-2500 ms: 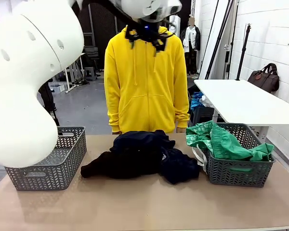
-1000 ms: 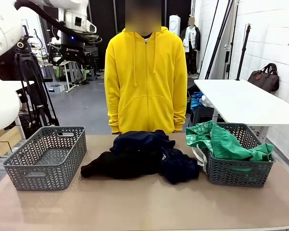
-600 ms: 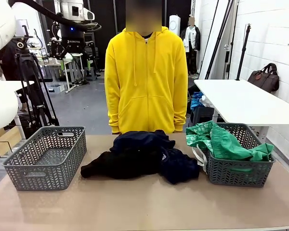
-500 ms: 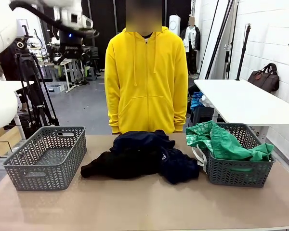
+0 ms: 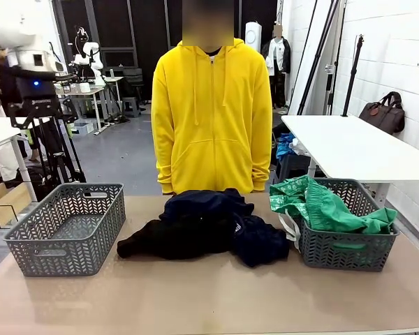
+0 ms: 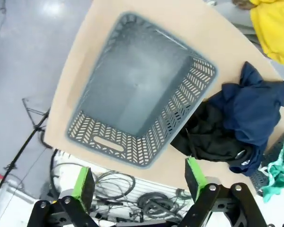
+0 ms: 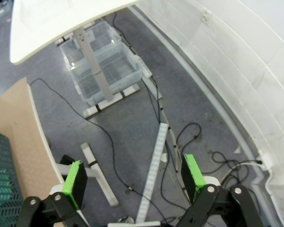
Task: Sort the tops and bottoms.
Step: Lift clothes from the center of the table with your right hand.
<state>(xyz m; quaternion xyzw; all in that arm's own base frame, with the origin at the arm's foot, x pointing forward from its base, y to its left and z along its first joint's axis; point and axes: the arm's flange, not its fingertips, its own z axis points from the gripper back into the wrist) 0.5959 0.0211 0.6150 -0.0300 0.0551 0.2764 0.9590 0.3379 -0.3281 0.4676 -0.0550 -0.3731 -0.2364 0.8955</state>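
Observation:
A heap of dark navy and black garments (image 5: 206, 227) lies in the middle of the tan table (image 5: 209, 300); the left wrist view shows the heap (image 6: 236, 123) from above. A bright green garment (image 5: 321, 206) hangs over the rim of the grey basket on the right (image 5: 342, 248). The grey basket on the left (image 5: 70, 227) has nothing in it. My left gripper (image 6: 138, 165) hovers high above that basket (image 6: 137, 99), open and holding nothing. My right gripper (image 7: 132, 161) is open and holding nothing, out past the table's right edge over the floor.
A person in a yellow hoodie (image 5: 211, 112) stands at the far side, hands behind the heap. A white side table (image 5: 349, 146) with a brown bag (image 5: 384, 112) is to the right, a tripod (image 5: 52, 146) to the left. Cables and clear bins (image 7: 102, 66) lie below my right gripper.
My left arm has swung from in front of the camera out to the upper left. The garments, the baskets and the person have not moved.

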